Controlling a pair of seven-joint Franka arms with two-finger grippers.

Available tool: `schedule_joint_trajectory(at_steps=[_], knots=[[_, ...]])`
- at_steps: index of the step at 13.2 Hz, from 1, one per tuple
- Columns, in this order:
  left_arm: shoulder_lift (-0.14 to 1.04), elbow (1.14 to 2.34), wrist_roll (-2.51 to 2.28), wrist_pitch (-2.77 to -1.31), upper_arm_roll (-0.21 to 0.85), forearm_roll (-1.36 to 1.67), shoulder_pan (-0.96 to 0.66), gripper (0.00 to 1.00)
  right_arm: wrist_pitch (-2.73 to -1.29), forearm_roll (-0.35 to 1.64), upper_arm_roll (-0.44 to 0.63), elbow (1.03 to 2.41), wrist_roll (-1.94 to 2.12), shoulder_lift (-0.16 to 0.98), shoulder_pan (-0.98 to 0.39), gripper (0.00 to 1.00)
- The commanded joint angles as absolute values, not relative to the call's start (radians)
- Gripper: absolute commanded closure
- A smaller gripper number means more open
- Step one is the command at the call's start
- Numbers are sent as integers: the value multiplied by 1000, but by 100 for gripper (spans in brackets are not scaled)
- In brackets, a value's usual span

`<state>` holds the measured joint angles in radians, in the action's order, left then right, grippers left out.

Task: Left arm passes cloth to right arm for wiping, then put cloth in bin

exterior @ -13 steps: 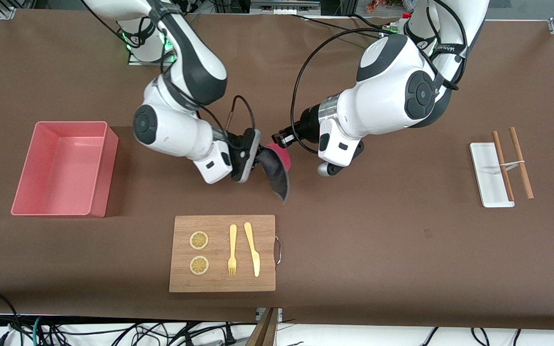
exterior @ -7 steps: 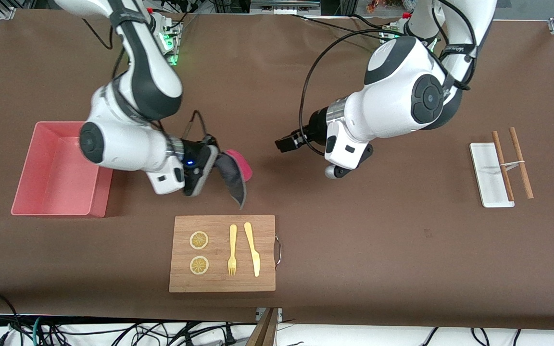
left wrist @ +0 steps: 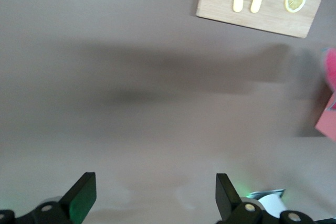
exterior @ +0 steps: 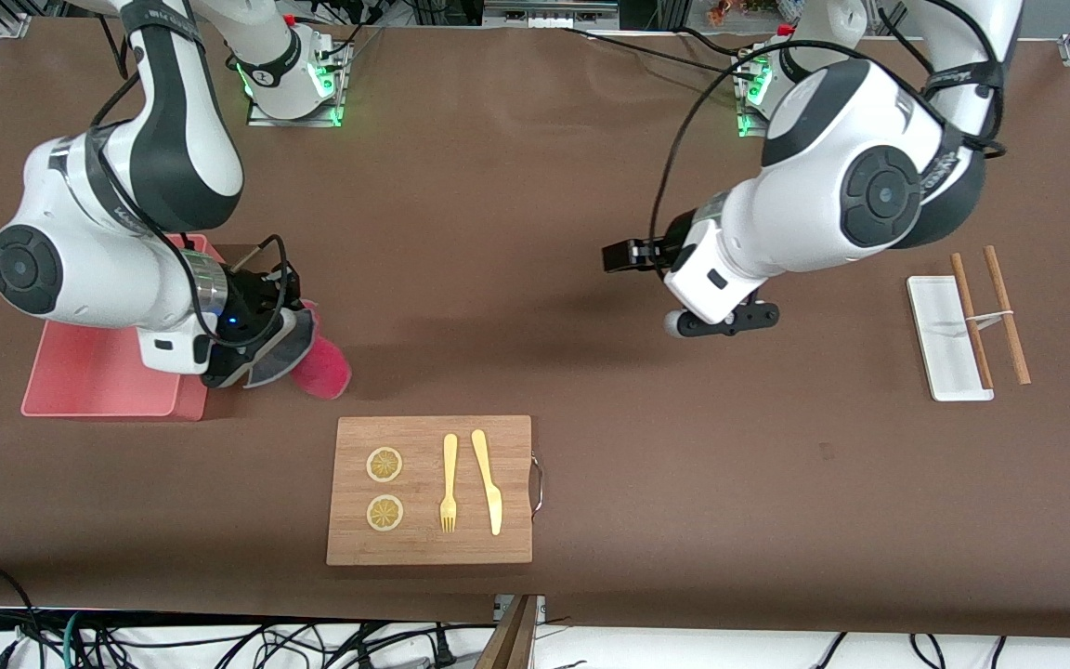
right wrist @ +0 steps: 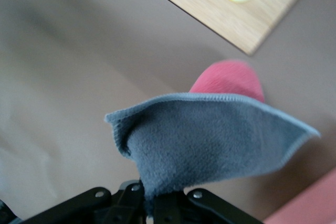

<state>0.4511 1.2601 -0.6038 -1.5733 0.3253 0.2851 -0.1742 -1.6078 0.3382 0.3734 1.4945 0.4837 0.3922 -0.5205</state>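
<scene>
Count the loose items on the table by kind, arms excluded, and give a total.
bin: 1
wooden board: 1
lemon slices: 2
fork: 1
knife: 1
white tray: 1
brown sticks: 2
Total: 9

The right gripper is holding one cloth. Tabletop (exterior: 591, 167) is carrying: one bin (exterior: 94, 390), one wooden board (exterior: 428, 544), two lemon slices (exterior: 384, 465), one fork (exterior: 449, 483), one knife (exterior: 489, 483), one white tray (exterior: 939, 339), two brown sticks (exterior: 1006, 316). Two arms (exterior: 823, 200) are showing.
</scene>
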Motion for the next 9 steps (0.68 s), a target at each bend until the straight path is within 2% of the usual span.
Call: schedule_joint_trajectory(at_steps=[1,5,8,9], knots=[[387,1264,-511,-1459,327,171,-144,0,-1562,261,391,1549,332,327,-534,100],[345,1266,-312,-1384,325,75,-72,0,-1636,160,397,1687,166,255,-535,100],[324,1269,-94,-1344,325,66,35,0,-1852,77,387,1953,147,106,-541,100],[315,1270,-19,-1342,325,63,72,0,-1882,74,387,1998,126,91,-541,100]])
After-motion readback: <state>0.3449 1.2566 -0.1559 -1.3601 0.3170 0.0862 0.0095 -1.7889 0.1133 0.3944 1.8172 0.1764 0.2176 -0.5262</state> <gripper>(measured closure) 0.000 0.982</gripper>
